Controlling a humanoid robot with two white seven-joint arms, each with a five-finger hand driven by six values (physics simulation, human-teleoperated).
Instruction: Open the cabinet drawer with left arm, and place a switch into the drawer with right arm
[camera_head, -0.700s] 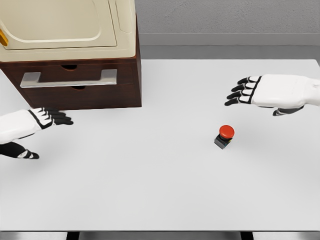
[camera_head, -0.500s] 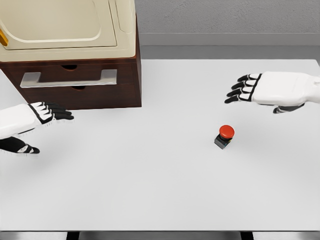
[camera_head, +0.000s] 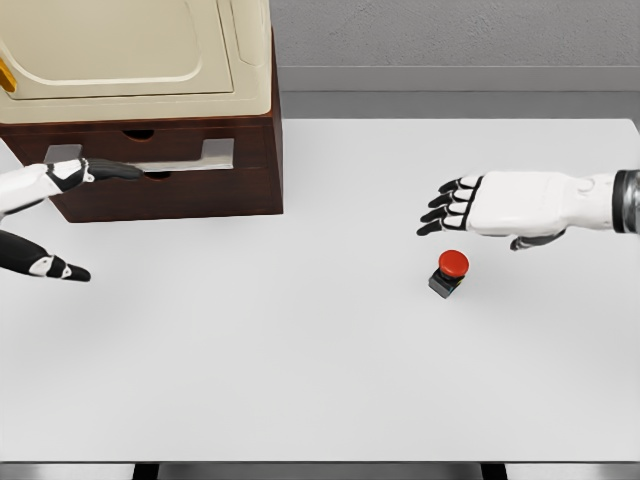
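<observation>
A broad white table (camera_head: 300, 380) fills most of the head view, evenly lit and without hard shadows. Behind the table's far edge runs a grey wall (camera_head: 450, 35) with a paler horizontal band, perhaps a skirting strip, low along it. Below the table's near edge, dark supports (camera_head: 146, 471) show against a grey floor (camera_head: 320, 472), though too little of them appears to tell their form.

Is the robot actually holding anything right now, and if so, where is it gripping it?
Nothing is held. The left hand reaches at the drawer handle without closing on it; the right hand hovers open above the switch.
</observation>
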